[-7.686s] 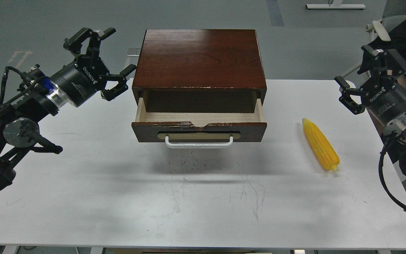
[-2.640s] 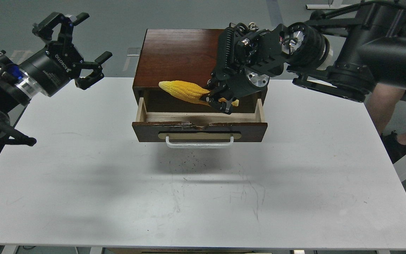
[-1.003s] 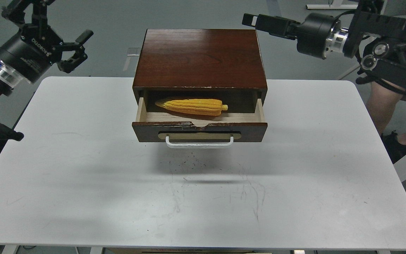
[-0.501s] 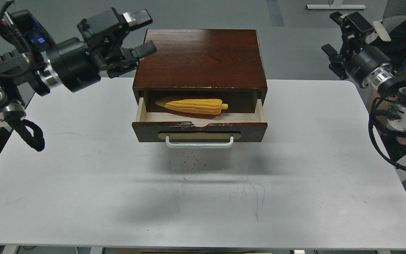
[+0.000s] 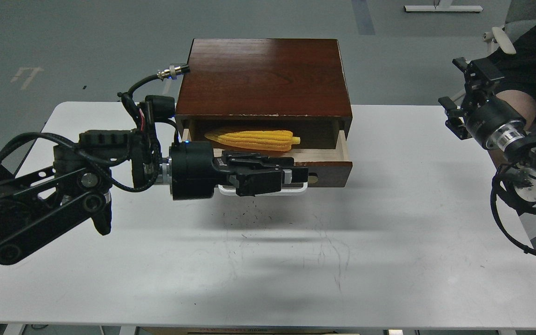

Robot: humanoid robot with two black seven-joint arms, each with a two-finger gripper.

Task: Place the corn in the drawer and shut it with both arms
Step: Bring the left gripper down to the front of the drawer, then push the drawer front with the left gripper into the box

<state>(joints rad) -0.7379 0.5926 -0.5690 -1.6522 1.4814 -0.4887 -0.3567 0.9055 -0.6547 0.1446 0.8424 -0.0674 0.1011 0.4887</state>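
Note:
The yellow corn (image 5: 254,138) lies on its side inside the open drawer (image 5: 331,173), tip to the left. The drawer sticks out from the dark red-brown cabinet (image 5: 263,74). My left gripper (image 5: 301,172) reaches in from the left and lies across the drawer front, fingers pointing right and pressed together, empty. It hides most of the white handle (image 5: 258,191) and the left half of the front. My right gripper (image 5: 454,93) hovers open and empty at the table's right edge, well away from the drawer.
The white table (image 5: 268,260) stretches out in front of the cabinet, with scuff marks near the middle. A person's bare leg and dark clothing (image 5: 528,88) are behind my right arm at the far right.

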